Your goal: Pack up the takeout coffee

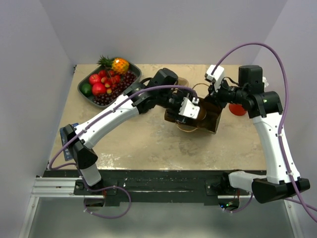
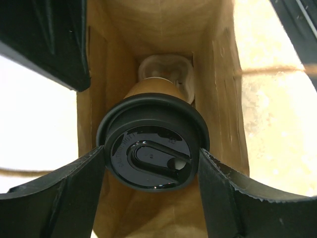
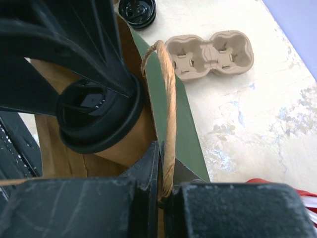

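Bench (image 1: 148, 144): mottled beige stone-look top, worn in patches, closed in by plain pale walls (image 1: 163, 29) on the left, far and right sides. Far left corner: dark tray (image 1: 137, 76) heaped with fruit (image 1: 108, 83). Right of centre, toward the far edge: paper bag (image 1: 210, 121), dark outside and kraft inside, its mouth turned upward. On the bench just beyond it, near the far edge, lie an empty pulp two-cup carrier (image 3: 210, 54) and a second black lid (image 3: 137, 12); the cup under that lid is hidden. Near the right edge: red cup (image 1: 237, 109), partly behind the right arm. Writing: raised lettering rings the black lid (image 2: 151, 148) in the left wrist view, too small to read; no other labels legible. Left gripper (image 2: 151, 156): jaws set fairly wide, one finger pressed to each side of the lid's rim, holding the takeout cup (image 2: 153, 91) inside the bag's mouth, lid toward the camera, tan body pointing deeper in. A pale moulded shape (image 2: 166, 72) sits at the bag's far end; cannot tell what it is. Right gripper (image 3: 161, 193): jaws fully closed, pinching the bag's rim where the twisted paper handle (image 3: 170, 99) runs down between the fingers.
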